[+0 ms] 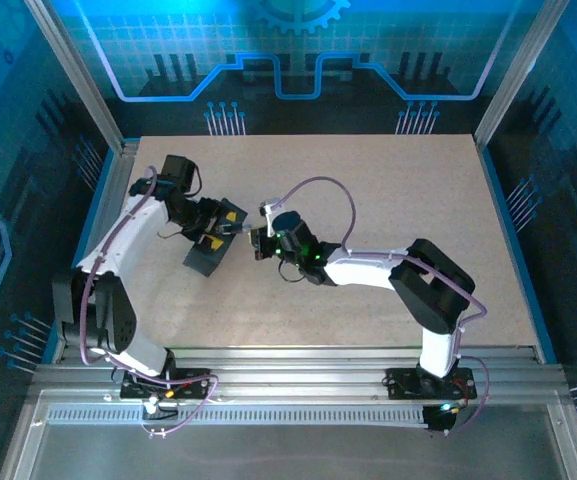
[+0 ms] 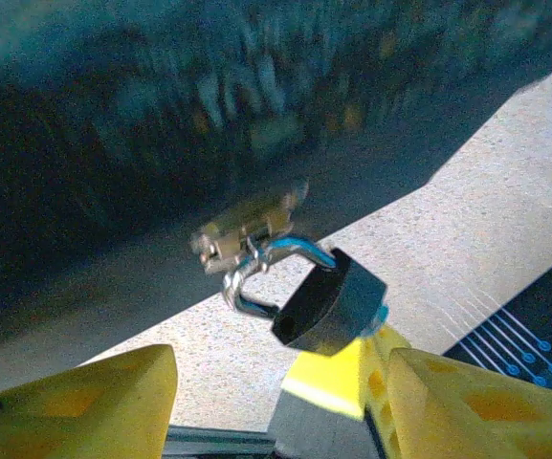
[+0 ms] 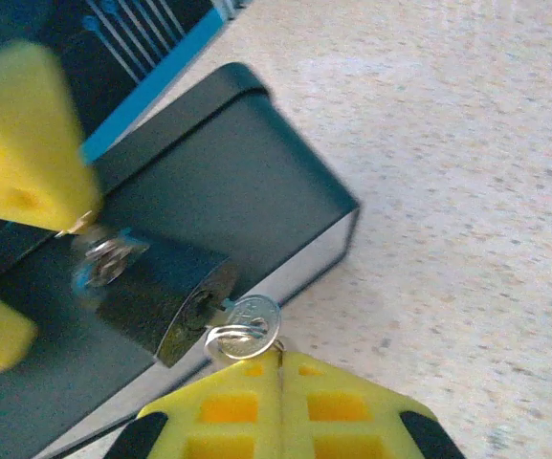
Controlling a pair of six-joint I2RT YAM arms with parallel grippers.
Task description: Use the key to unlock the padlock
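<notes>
Right wrist view: padlock [image 3: 161, 296] hooked by its shackle through the hasp [image 2: 247, 229] of the box [image 3: 237, 163], key [image 3: 249, 323] seated in its keyhole. Right hand [image 3: 280, 368] is pressed together on the key's head, reaching in low over the desk [image 3: 467, 191]. Left hand [image 1: 221, 227], fingers spread, flanks the hasp, apart from the padlock. Turning well probably calls for a roll about the key's own axis, without side pull, as the padlock looks free to swing.

No text, label, brand or number is readable on anything; blur hides any fine markings.
</notes>
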